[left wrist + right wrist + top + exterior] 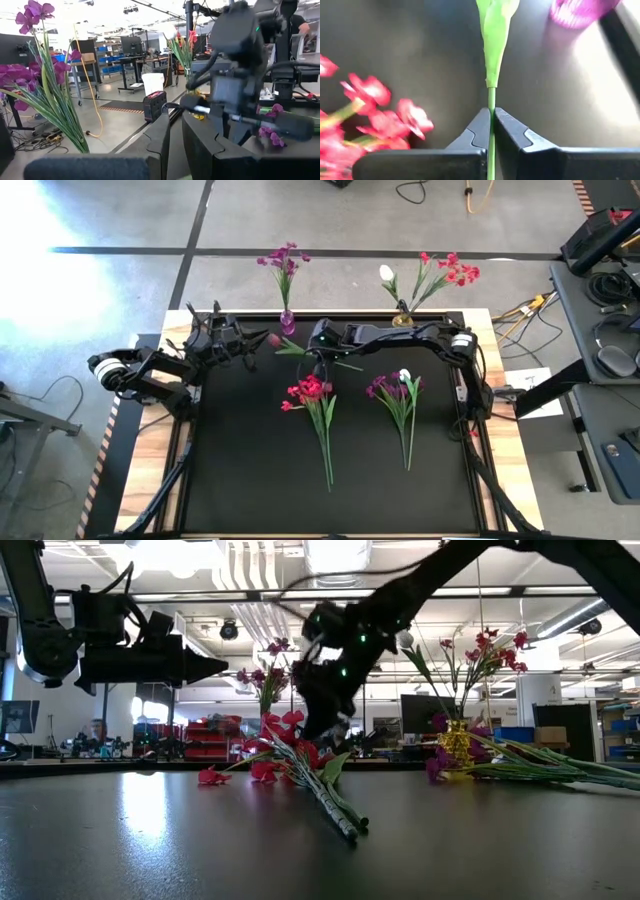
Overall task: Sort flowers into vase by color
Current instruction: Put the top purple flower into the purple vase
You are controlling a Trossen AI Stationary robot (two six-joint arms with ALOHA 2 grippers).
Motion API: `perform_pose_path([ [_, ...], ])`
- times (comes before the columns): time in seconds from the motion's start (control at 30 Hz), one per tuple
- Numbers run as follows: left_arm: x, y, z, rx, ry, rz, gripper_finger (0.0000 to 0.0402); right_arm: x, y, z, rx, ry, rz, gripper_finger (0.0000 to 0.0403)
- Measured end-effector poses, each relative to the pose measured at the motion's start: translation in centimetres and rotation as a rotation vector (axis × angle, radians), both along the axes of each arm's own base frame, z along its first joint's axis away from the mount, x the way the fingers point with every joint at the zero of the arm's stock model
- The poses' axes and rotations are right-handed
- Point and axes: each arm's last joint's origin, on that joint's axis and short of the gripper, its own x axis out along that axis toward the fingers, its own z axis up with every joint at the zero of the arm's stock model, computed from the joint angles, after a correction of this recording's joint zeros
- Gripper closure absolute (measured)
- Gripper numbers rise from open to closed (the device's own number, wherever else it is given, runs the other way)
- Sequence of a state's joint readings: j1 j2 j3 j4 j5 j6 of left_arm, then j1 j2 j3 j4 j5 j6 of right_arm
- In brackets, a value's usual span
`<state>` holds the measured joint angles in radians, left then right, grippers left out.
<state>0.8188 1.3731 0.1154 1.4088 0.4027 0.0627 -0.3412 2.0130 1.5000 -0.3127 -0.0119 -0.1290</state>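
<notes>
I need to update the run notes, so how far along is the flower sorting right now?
Done: purple blooms stand in the purple vase and red ones with a white bud in the yellow vase.

In hand: the right gripper is shut on a thin green stem held up off the mat near the purple vase; the left gripper waits nearby.

Left: a red bunch and a purple-and-white bunch lie on the black mat.

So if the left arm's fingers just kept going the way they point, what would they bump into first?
Most likely the right arm's gripper, which fills the left wrist view just ahead of the left gripper. In the high view, the left gripper points across the table toward it. Depth is hard to judge, so it might slip past.
</notes>
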Motion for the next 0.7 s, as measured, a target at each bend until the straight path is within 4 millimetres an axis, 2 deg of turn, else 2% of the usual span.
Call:
perform_pose_path([
  [0.13, 0.0, 0.0, 0.2, 0.000, -0.016, -0.002, 0.0365, 0.2, 0.7, 2.0, -0.075, -0.101, -0.016, 0.0390],
  [0.3, -0.3, -0.3, 0.6, 0.019, -0.064, -0.007, 0.0365, 0.9, 1.7, 4.9, -0.178, -0.386, -0.047, 0.0390],
  [0.53, -1.4, -1.4, 1.0, 0.068, -0.126, -0.008, 0.0365, 1.9, 4.1, 6.8, -0.345, -0.785, -0.104, 0.0390],
  [0.7, -2.0, -2.1, 1.6, 0.109, -0.160, -0.004, 0.0365, 2.1, 4.4, 7.4, -0.456, -0.989, -0.167, 0.0390],
])
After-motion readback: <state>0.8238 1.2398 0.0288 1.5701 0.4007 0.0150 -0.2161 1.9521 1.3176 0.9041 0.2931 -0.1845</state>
